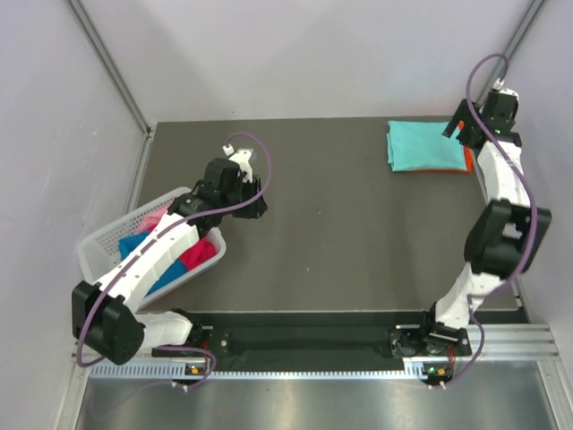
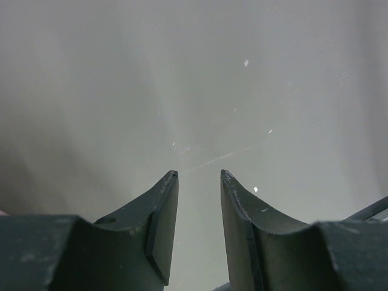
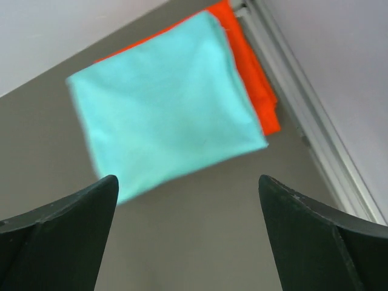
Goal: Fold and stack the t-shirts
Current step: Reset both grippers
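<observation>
Teal folded cloth t-shirt lies atop the folded orange t-shirt at the worktop's far right, with the right fingers wide and empty above. The left fingers, narrowly parted and empty, should widen before pinching only the magenta shirt in the white plastic lattice basket.

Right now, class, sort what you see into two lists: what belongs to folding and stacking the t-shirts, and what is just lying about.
Belongs: teal shirt, folded on the orange shirt; pink shirt, blue shirt, magenta shirt, heaped in the basket.
Just there: basket; table.
</observation>
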Controlling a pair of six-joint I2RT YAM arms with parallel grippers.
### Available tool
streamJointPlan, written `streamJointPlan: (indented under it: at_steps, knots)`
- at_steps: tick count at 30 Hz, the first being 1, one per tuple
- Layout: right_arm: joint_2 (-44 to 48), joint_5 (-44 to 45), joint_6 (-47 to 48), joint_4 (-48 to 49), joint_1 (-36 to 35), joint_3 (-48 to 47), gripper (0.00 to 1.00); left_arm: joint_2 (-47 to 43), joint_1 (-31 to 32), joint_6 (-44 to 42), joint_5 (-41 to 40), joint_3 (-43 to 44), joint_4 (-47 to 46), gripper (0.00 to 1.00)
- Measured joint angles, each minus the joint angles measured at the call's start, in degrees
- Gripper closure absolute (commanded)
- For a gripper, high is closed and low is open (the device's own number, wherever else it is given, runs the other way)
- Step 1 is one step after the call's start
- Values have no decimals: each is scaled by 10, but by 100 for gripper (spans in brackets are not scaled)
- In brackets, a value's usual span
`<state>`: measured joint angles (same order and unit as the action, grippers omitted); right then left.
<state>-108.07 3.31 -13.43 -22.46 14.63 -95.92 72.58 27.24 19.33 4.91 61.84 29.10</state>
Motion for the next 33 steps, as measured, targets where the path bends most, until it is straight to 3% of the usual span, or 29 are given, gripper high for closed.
streamJointPlan:
  at_steps: [9, 10, 13, 22, 26, 33]
  knots:
    - [364, -99, -26, -51, -116, 210, 0, -50, -1, 10, 19, 35, -32, 53]
    - [392, -114, -33, -57, -128, 229, 0, -54, -1, 11, 21, 38, -35, 47]
    - [482, -178, -66, -59, -170, 298, 0, -69, -2, 16, 29, 47, -39, 12]
    - [643, -278, -125, -73, -200, 472, 0, -154, -2, 34, 38, 19, -42, 10]
    - [685, -283, -135, -73, -200, 490, 0, -214, -2, 35, 36, -19, -45, 10]
    - [705, -290, -142, -70, -200, 490, 0, -244, -2, 33, 29, -32, -45, 11]
